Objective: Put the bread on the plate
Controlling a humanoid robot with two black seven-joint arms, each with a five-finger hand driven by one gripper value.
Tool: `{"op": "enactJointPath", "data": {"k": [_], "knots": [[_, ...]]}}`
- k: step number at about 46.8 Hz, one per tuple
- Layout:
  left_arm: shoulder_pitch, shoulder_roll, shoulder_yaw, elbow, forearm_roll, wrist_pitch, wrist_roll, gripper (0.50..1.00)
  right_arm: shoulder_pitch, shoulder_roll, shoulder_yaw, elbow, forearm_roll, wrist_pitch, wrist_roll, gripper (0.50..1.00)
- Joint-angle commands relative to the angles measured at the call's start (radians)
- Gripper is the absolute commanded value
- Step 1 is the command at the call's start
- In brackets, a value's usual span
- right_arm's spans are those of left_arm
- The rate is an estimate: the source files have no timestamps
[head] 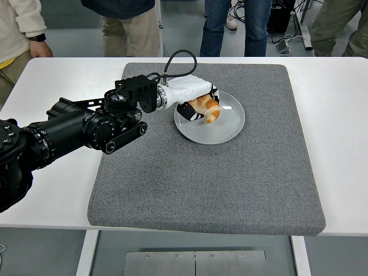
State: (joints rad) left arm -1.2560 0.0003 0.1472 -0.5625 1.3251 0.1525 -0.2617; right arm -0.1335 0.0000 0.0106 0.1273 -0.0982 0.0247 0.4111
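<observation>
A golden-brown piece of bread (207,108) hangs over the left part of a round grey plate (224,125) on the grey mat. My left hand (195,103), white-shelled with black fingers, is shut on the bread from above and the left. The bread's lower tip is at or just above the plate's surface; contact is unclear. The black left arm reaches in from the left edge. The right arm is out of the picture.
A large grey mat (218,172) covers the middle of the white table (339,115). Several people stand along the table's far edge, one at the far left with a hand (41,49) near the table corner.
</observation>
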Motion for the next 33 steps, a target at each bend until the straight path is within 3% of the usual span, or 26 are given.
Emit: {"op": "enactJointPath", "data": {"k": [1, 33], "knots": [[0.0, 0.0, 0.022, 0.012, -0.009, 0.01, -0.007, 0.5, 0.0, 0.0, 0.0, 0.0, 0.0, 0.0, 0.0, 1.0], [0.018, 0.0, 0.023, -0.056, -0.027, 0.048, -0.042, 0.5, 0.0, 0.0, 0.0, 0.0, 0.0, 0.0, 0.0, 1.0]]}}
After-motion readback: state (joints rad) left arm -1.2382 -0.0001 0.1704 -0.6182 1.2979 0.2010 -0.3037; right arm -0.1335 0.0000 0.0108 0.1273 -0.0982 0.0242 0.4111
